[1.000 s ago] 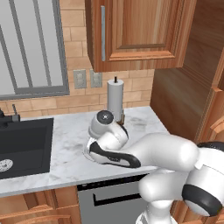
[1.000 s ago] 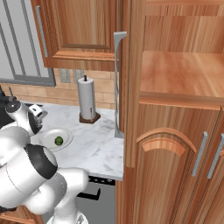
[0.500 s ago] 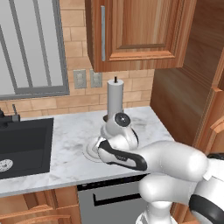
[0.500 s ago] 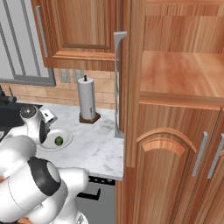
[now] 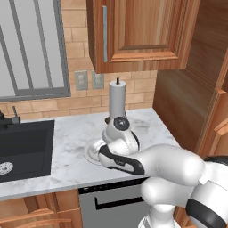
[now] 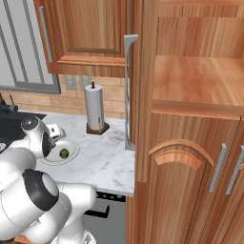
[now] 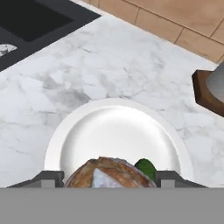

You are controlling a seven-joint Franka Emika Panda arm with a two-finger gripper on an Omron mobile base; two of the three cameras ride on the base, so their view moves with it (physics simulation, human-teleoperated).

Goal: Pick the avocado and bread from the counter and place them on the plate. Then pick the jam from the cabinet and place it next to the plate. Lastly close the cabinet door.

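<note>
Lighting even and bright, source not evident. Rendering somewhat soft throughout, no edge distortion. Soft grey shading on the plate (image 7: 118,131) ahead of the claw (image 7: 109,177); faint shadows on the counter (image 7: 131,65) beyond it. No glare.

2 base views flank the plate (image 6: 53,159) — hand view hangs close above.

The hand (image 7: 109,179) has carried the bread (image 7: 109,174) over the plate (image 7: 116,131).

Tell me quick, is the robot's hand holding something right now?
Hand: closed on the bread, holding it just over the plate, beside the avocado.
</note>
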